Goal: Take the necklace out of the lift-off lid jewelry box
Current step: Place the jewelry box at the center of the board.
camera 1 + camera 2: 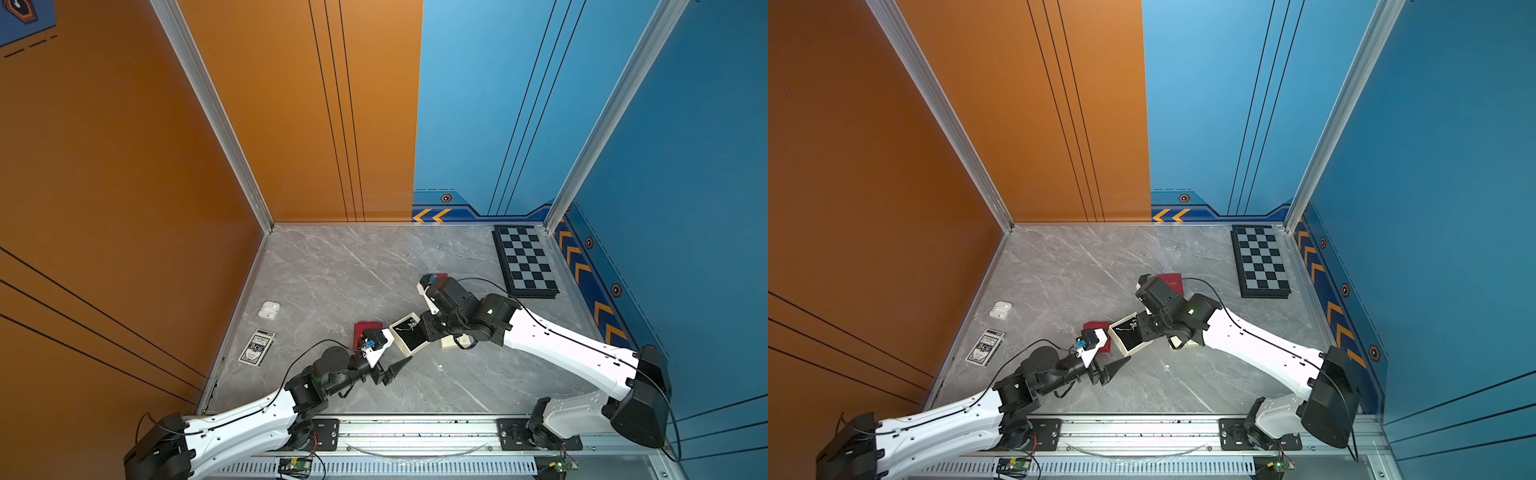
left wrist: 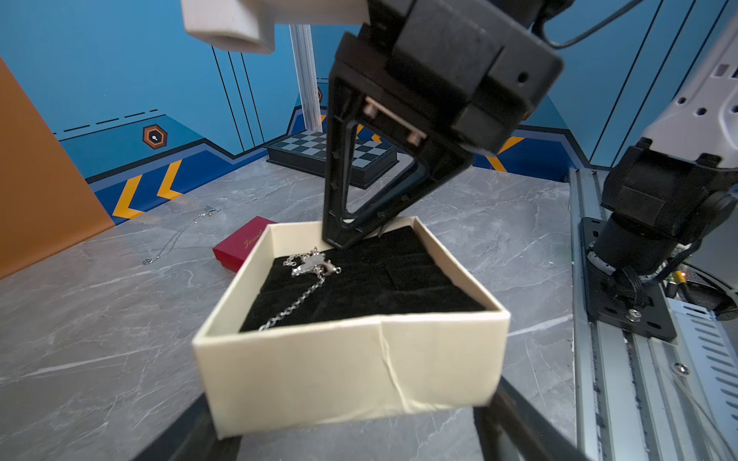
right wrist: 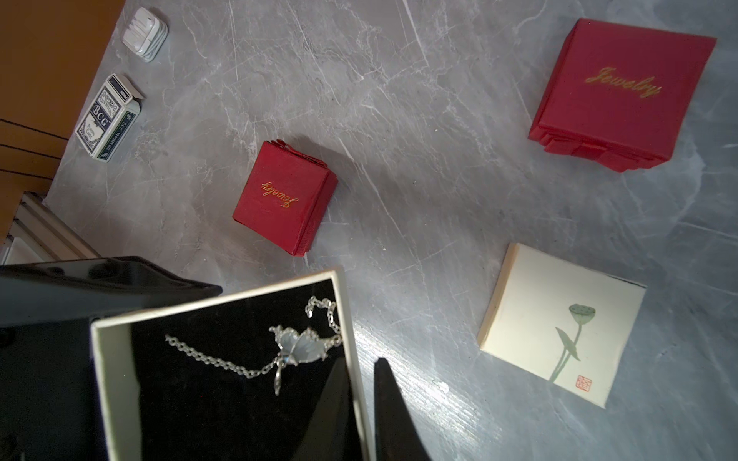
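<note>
- The grey marble tabletop (image 1: 332, 266) is carrying everything but the cream jewelry box and what is in it. The folded chessboard (image 1: 525, 262) is lying at its far right corner, well apart from the rest.
- The right gripper (image 3: 360, 363) is reaching down onto the cream jewelry box (image 2: 351, 371). Its fingers (image 3: 393, 411) are straddling one side wall, one inside over the black velvet insert (image 2: 399, 279) and one outside, and they are pinching that wall.
- The left gripper (image 1: 394, 370) is holding the box up off the table, jaws spread wide around it.
- The cream jewelry box is being held open in the air above the middle front of the table, between the two grippers.
- Its lift-off lid (image 3: 559, 325), painted with a green lotus stem, is lying flat on the marble beside the box. In both top views it is showing partly under the right arm.
- Two boxes lettered "Jewelry" are sitting closed: the near red box (image 3: 285, 197) just beside the left wrist, and the far red box (image 3: 623, 93) behind the right wrist.
- The BCG playing-card pack (image 1: 257, 347) and the white earphone case (image 1: 269, 310) are lying near each other along the table's left edge.
- The butterfly necklace (image 3: 303, 347) is lying inside the cream box on the velvet. Its pendant is close to the right gripper's inner finger and its chain is trailing across the insert, with neither gripper gripping it.
- A loose silver chain (image 2: 179, 233) is lying on bare marble toward the back.
</note>
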`<state>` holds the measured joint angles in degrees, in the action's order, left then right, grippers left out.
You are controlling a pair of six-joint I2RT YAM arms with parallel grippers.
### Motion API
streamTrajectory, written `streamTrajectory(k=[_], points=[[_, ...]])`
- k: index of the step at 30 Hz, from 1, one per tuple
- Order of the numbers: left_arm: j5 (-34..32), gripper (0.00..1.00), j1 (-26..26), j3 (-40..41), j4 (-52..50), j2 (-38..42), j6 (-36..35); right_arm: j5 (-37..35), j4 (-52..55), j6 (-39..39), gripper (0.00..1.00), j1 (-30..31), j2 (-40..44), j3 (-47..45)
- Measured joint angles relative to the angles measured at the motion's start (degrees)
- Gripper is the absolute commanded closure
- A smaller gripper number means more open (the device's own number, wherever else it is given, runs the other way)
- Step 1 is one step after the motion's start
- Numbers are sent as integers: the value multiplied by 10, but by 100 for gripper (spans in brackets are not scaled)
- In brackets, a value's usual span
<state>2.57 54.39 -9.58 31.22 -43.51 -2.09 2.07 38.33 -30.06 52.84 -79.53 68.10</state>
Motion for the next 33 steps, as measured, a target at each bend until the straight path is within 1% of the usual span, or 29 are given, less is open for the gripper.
streamTrajectory(k=[3, 7, 8, 9, 14, 22, 27, 33], points=[[0, 26, 0, 0, -2, -1, 0, 4, 0, 3, 95, 0, 0, 0], [0, 16, 0, 0, -3, -2, 0, 6, 0, 9, 97, 0, 0, 0], [0, 15, 0, 0, -4, -2, 2, 6, 0, 9, 97, 0, 0, 0], [0, 9, 0, 0, -4, -2, 2, 6, 0, 10, 98, 0, 0, 0], [-25, 1, -3, 0, -3, 1, 11, 10, 0, 4, 99, 4, 0, 0], [-41, 2, -3, 0, -3, 4, 19, -9, 0, -5, 100, 4, 2, 0], [-51, 2, -3, 9, -3, 18, 35, -51, 0, -12, 100, 2, 5, -1], [-83, 2, -3, 13, -35, 66, 65, -113, -7, -15, 100, -3, -1, -12]])
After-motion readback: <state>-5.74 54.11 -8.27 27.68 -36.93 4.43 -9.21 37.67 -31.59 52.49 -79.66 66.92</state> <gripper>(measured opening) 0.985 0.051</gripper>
